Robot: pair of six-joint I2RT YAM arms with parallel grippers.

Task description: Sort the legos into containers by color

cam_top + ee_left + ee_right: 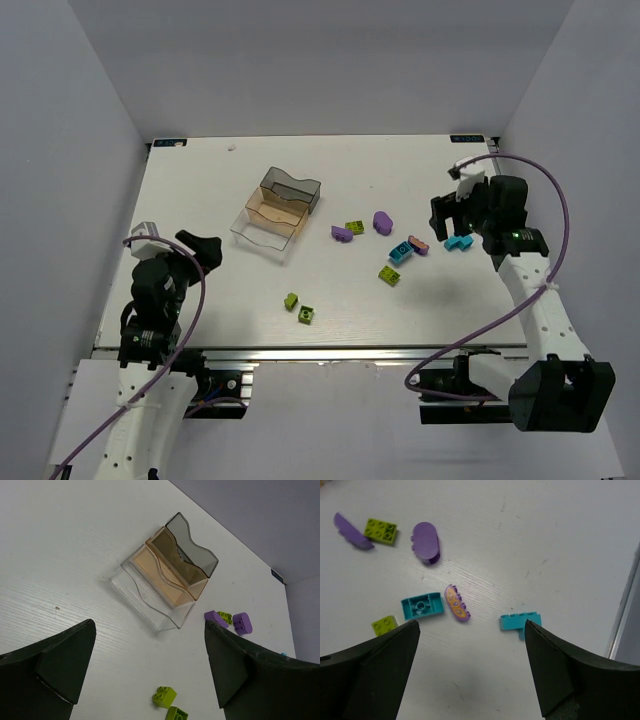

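Three adjoining containers stand empty at the table's back left: smoky grey (291,188) (195,552), orange-tinted (275,211) (165,575) and clear (260,233) (145,597). Legos lie scattered on the table. Two lime ones (291,300) (306,315) (164,696) sit near the front. Purple (341,234) (426,542), lime (354,227) (380,531) and cyan (400,251) (422,605) ones lie mid-table. My left gripper (205,250) (149,645) hangs open left of the trays. My right gripper (450,215) (471,630) is open above a cyan brick (458,242) (517,622), holding nothing.
The white table (200,190) is walled in by grey panels on three sides. Its right edge (620,615) runs close beside my right gripper. A purple cable loops from each arm.
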